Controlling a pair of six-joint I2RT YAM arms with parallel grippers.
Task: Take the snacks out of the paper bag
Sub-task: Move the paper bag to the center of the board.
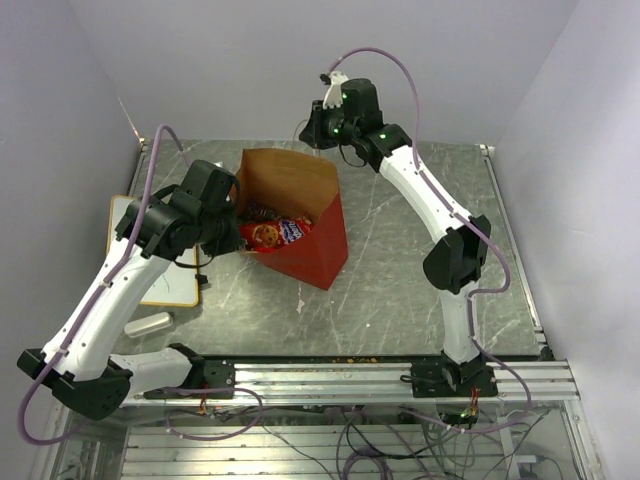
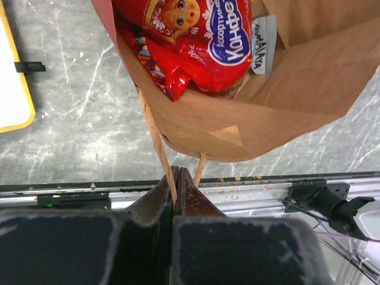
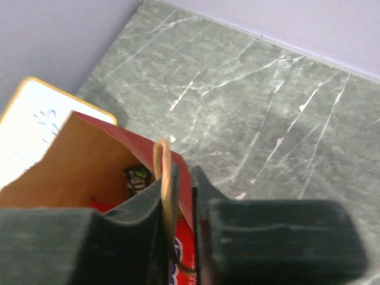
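Observation:
The paper bag [image 1: 310, 240], red outside and brown inside, is at mid-table with its mouth held open. Inside lies the large red chip bag [image 1: 275, 232] with a blue logo, with smaller packets partly hidden round it. My left gripper [image 1: 236, 206] is shut on the bag's twisted handle [image 2: 155, 139] at its left rim. The left wrist view shows my left gripper [image 2: 176, 173], the chip bag [image 2: 196, 41] and a pale packet [image 2: 263, 44]. My right gripper [image 1: 318, 135] is closing on the bag's far handle. In the right wrist view my right gripper [image 3: 184, 175] has the handle between its fingers beside a dark packet [image 3: 138, 178].
A yellow-framed whiteboard [image 1: 150, 260] lies at the left edge, under my left arm. A white eraser [image 1: 147, 324] lies in front of it. Crumbs [image 1: 360, 357] lie along the metal rail [image 1: 380, 375] at the front. Walls close in behind and on both sides.

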